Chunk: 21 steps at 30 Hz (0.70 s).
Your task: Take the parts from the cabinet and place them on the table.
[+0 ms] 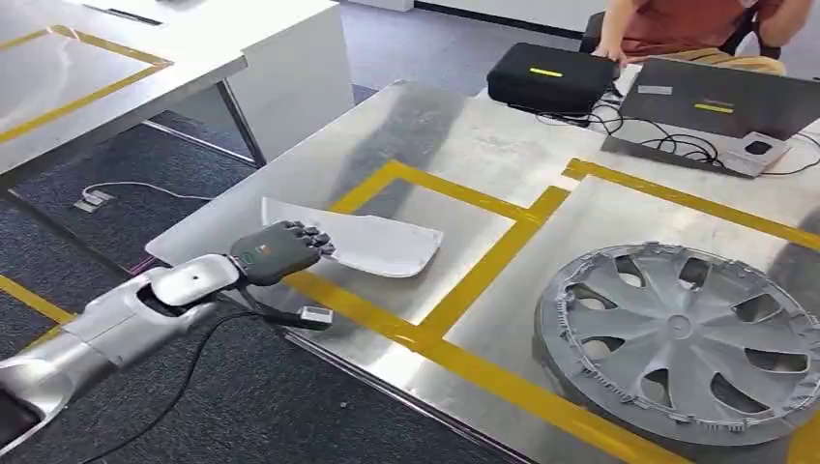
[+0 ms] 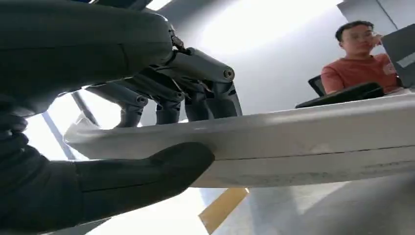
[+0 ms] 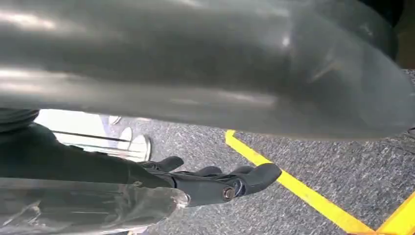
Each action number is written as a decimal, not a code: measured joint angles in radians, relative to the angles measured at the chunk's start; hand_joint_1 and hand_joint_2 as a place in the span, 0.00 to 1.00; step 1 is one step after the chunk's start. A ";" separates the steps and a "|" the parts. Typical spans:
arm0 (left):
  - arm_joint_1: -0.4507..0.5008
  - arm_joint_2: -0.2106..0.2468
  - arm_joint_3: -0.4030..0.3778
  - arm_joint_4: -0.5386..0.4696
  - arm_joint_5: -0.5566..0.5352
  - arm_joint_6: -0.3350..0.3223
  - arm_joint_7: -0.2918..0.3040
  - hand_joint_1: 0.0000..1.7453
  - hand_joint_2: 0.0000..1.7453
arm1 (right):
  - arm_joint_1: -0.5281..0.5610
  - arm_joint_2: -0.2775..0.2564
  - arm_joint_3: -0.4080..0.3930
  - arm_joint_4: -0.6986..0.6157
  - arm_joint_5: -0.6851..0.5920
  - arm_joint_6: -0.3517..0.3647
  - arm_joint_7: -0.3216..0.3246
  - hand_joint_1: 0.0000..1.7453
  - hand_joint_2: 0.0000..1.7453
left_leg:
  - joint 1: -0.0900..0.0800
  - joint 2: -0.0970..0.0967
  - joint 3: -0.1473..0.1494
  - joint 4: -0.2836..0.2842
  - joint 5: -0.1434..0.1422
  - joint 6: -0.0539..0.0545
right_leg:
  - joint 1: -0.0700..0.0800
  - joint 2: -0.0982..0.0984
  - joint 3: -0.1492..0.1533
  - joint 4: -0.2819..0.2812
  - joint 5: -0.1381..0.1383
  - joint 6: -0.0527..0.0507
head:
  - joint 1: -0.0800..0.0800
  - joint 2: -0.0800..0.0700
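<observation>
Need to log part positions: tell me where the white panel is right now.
In the head view the white panel is held above the metal table, over the yellow-taped square left of the hubcap; the left hand grips its near end.

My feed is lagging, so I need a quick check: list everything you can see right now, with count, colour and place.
Steel table: one, silver with yellow tape lines, centre.
White panel part: one, white, above the table's near-left taped box, held at its end.
Wheel cover: one, grey, on the table at right.
Black case: one, black, far edge of the table.
Laptop: one, dark grey, far right, cables beside it.
Second table: one, pale, far left.
Person: one, orange shirt, seated behind the table.
Left hand: grips the white panel part.
Right hand: dark, above grey carpet, holding nothing.
</observation>
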 joint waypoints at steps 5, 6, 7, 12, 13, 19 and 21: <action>-0.026 0.014 -0.023 0.005 -0.033 -0.005 0.007 0.00 1.00 | -0.002 0.000 0.004 0.000 0.001 0.000 0.000 0.00 0.00 | 0.000 0.000 0.000 0.000 0.000 0.000 | 0.000 0.000 0.000 0.000 0.000 0.000 | 0.000 0.000; -0.032 0.017 -0.029 0.005 -0.033 -0.005 0.008 0.00 1.00 | -0.003 0.000 0.005 0.000 0.001 0.000 0.000 0.00 0.00 | 0.000 0.000 0.000 0.000 0.000 0.000 | 0.000 0.000 0.000 0.000 0.000 0.000 | 0.000 0.000; -0.037 0.019 -0.033 0.005 -0.033 -0.005 0.008 0.00 1.00 | -0.003 0.000 0.008 0.000 0.001 0.000 0.000 0.00 0.00 | 0.000 0.000 0.000 0.000 0.000 0.000 | 0.000 0.000 0.000 0.000 0.000 0.000 | 0.000 0.000; -0.050 0.025 -0.053 0.005 -0.033 -0.005 0.008 0.00 1.00 | -0.005 0.000 0.012 0.000 0.001 0.000 0.000 0.00 0.00 | 0.000 0.000 0.000 0.000 0.000 0.000 | 0.000 0.000 0.000 0.000 0.000 0.000 | 0.000 0.000; -0.051 0.026 -0.057 0.005 -0.033 -0.005 0.008 0.00 1.00 | -0.005 0.000 0.012 0.000 0.001 0.000 0.000 0.00 0.00 | 0.000 0.000 0.000 0.000 0.000 0.000 | 0.000 0.000 0.000 0.000 0.000 0.000 | 0.000 0.000; -0.052 0.028 -0.064 0.005 -0.033 -0.005 0.008 0.00 1.00 | -0.006 0.000 0.019 0.000 0.001 0.000 0.000 0.00 0.00 | 0.000 0.000 0.000 0.000 0.000 0.000 | 0.000 0.000 0.000 0.000 0.000 0.000 | 0.000 0.000; -0.053 0.029 -0.065 0.005 -0.033 -0.006 0.010 0.00 0.00 | -0.006 0.000 0.019 0.000 0.001 0.000 0.000 0.00 0.00 | 0.000 0.000 0.000 0.000 0.000 0.000 | 0.000 0.000 0.000 0.000 0.000 0.000 | 0.000 0.000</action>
